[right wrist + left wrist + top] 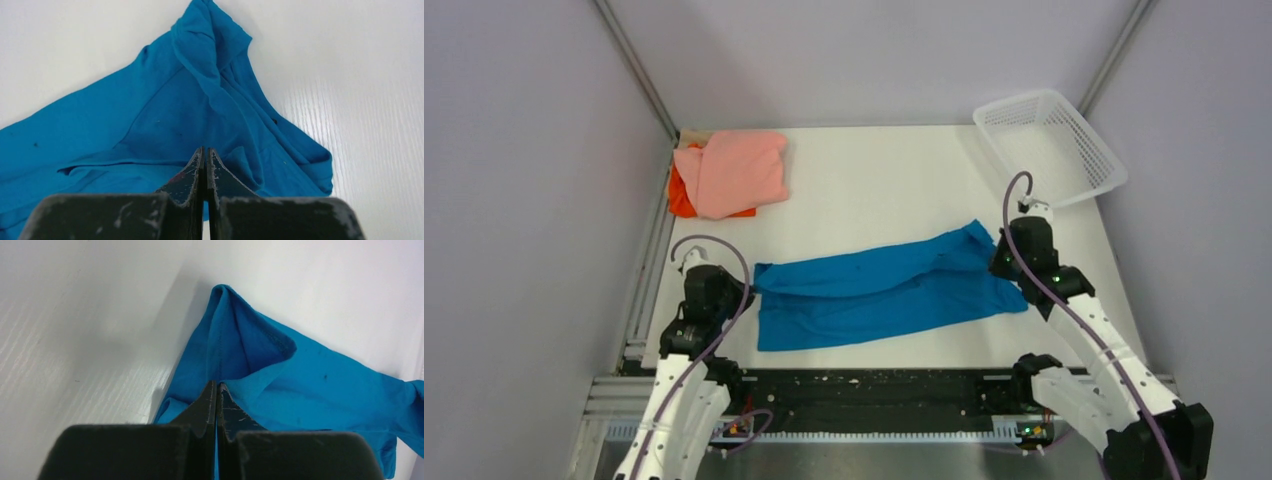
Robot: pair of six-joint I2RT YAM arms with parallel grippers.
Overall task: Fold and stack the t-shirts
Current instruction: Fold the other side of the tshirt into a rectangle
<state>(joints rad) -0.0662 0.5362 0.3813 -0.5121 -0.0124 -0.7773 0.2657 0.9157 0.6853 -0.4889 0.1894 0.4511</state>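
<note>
T-shirt point(879, 290) ends in left claw point(216, 385), right claw point(205, 150)

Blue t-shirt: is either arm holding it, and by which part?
Both. The left gripper, jaws shut, pinches the blue t-shirt at its left end; the right gripper pinches its right end.

white table point(864, 190) | blue t-shirt point(874, 290) mid | orange t-shirt point(680, 200) far-left | mesh basket point(1049, 145) far-right
</note>
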